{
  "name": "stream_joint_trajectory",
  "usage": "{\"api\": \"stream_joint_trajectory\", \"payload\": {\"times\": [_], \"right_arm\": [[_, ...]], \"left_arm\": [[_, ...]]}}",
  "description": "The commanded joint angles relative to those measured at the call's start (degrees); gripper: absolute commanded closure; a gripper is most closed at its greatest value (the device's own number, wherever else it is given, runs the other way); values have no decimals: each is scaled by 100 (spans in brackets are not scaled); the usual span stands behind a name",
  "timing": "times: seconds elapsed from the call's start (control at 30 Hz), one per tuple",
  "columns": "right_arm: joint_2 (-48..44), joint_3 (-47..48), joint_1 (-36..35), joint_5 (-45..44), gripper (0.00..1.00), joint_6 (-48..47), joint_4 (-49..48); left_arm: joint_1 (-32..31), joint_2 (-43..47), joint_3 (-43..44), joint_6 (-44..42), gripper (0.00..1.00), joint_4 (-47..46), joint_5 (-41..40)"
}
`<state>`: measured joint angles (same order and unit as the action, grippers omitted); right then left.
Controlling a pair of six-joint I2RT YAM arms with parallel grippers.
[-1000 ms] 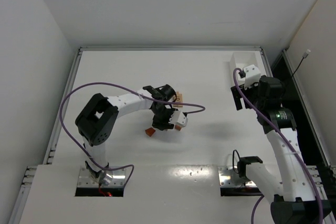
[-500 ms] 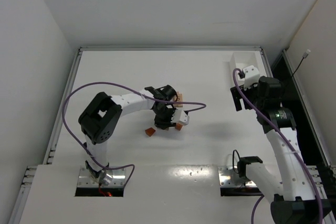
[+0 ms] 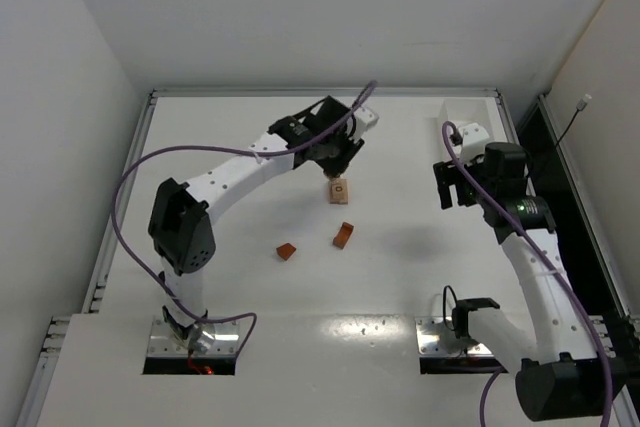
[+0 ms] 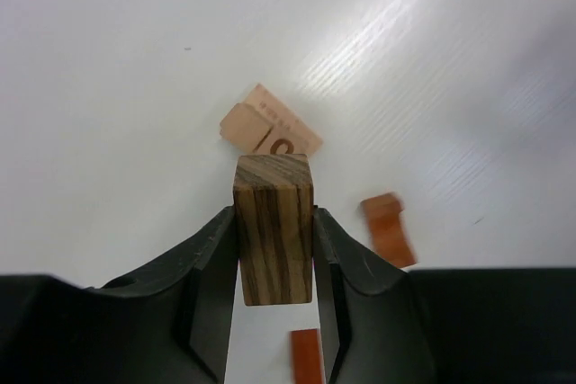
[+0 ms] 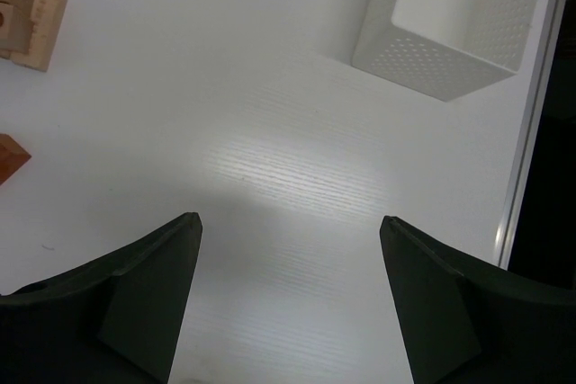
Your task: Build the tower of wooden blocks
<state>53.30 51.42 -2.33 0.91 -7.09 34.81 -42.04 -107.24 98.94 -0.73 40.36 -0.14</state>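
Note:
My left gripper [image 3: 337,155] is shut on a dark-striped wooden block [image 4: 274,227] and holds it high above the table. Just in front of it, a low stack of light tan blocks [image 3: 338,190] stands on the table; it also shows in the left wrist view [image 4: 268,130] and at the top left of the right wrist view [image 5: 27,2]. Two reddish-brown blocks lie loose nearer the arms, one [image 3: 343,236] to the right and one [image 3: 286,251] to the left. My right gripper [image 5: 290,219] is open and empty, hovering over bare table at the right.
A white perforated tray [image 3: 470,112] stands at the back right corner, close to the right arm, and it also shows in the right wrist view [image 5: 450,65]. The left arm's purple cable arcs over the left half of the table.
My left gripper rose from beside the reddish blocks and swung toward the back, carrying the striped block above the tan stack. A reddish block now shows where it was. The right arm shifted slightly.

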Motion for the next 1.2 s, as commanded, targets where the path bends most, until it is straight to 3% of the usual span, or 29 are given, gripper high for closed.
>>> {"api": "stream_joint_trajectory", "payload": {"times": [0.0,0.07,0.13,0.63,0.93,1.17], "right_arm": [[49,52,31,278,23,366,-352],[111,157,31,331,23,427,-352],[163,219,31,383,23,498,-352],[330,386,31,542,23,885,-405],[330,281,83,542,23,885,-405],[225,159,136,595,23,938,-457]], "left_arm": [[169,-110,783,2205,100,577,-304],[371,-463,1390,2497,100,1122,145],[547,-753,1402,2929,100,1255,539],[548,-1282,1638,3624,100,754,673],[548,-1641,1761,3932,100,1167,-1205],[390,-1704,1822,4037,100,1167,-1155]]}}
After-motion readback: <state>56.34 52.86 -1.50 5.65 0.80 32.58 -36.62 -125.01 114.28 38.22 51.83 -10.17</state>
